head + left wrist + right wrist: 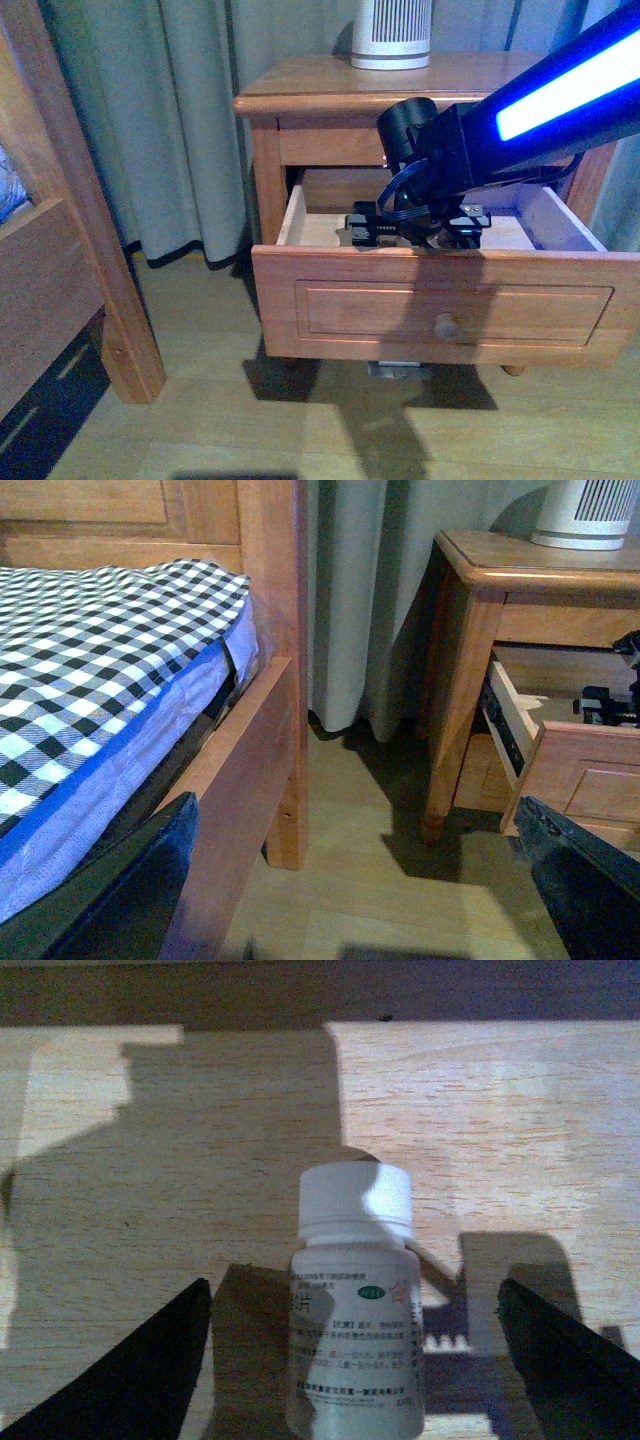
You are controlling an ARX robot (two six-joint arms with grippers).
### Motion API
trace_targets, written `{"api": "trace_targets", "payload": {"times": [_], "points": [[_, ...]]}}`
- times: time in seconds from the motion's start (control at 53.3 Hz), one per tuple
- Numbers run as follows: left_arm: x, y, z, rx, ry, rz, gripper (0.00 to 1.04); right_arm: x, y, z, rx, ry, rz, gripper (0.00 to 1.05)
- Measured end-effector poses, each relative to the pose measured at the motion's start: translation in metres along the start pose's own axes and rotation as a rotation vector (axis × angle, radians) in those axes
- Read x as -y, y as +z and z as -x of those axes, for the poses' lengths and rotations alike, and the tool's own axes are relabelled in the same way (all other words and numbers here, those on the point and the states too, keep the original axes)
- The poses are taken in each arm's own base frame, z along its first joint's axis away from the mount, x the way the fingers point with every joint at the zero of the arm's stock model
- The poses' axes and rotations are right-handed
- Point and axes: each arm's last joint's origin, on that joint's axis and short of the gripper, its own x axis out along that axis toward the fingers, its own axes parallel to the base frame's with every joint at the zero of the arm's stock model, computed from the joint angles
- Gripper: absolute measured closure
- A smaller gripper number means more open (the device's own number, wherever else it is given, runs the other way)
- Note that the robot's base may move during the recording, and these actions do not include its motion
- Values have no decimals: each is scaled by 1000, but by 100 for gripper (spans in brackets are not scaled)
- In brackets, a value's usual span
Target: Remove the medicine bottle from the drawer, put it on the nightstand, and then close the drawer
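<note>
The medicine bottle (pixel 355 1330), white with a white cap (pixel 355 1200) and a printed label, rests on the pale floor of the drawer (pixel 520 1120). My right gripper (pixel 355 1290) is open, one dark finger on each side of the bottle with a gap on both sides. In the front view the right gripper (pixel 415 232) is down inside the pulled-out drawer (pixel 450 305) of the nightstand (pixel 330 85), and the bottle is hidden behind it. My left gripper (pixel 357 805) is open and holds nothing. It hangs over the floor between the bed and the nightstand (pixel 520 565).
A large white ribbed cylinder (pixel 392 35) stands at the back of the nightstand top. A wooden bed frame (pixel 70 250) with a checked sheet (pixel 100 660) is on the left. Grey curtains (pixel 170 120) hang behind. The drawer's round knob (pixel 445 325) faces me.
</note>
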Motion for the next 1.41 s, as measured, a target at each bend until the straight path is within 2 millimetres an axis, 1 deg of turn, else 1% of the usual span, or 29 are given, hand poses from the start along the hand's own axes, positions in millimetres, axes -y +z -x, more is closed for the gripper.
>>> {"api": "trace_targets", "payload": {"times": [0.131,0.207,0.263,0.357,0.451,0.563,0.657,0.695,0.751,0.826,0.92,1.051,1.127,1.239,1.296,1.408], "points": [[0,0,0,0,0,0,7,0,0,0,1,-1,0,56],[0,0,0,0,0,0,7,1,-2,-1,2,0,-1,68],[0,0,0,0,0,0,7,2,-1,0,5,0,-2,73],[0,0,0,0,0,0,7,3,-1,3,4,-1,-2,75],[0,0,0,0,0,0,7,5,0,11,9,-4,-4,75],[0,0,0,0,0,0,7,10,9,35,18,-10,-13,75],[0,0,0,0,0,0,7,15,23,63,38,-17,-32,75],[0,0,0,0,0,0,7,19,32,78,54,-19,-45,75],[0,0,0,0,0,0,7,23,43,95,81,-24,-56,75],[0,0,0,0,0,0,7,36,68,130,148,-33,-87,75],[0,0,0,0,0,0,7,50,90,156,217,-49,-113,75],[0,0,0,0,0,0,7,69,115,177,310,-91,-127,75],[0,0,0,0,0,0,7,78,127,181,344,-110,-133,75],[0,0,0,0,0,0,7,93,145,177,370,-158,-148,75],[0,0,0,0,0,0,7,100,152,170,372,-181,-147,75],[0,0,0,0,0,0,7,116,161,147,347,-228,-153,75]]}}
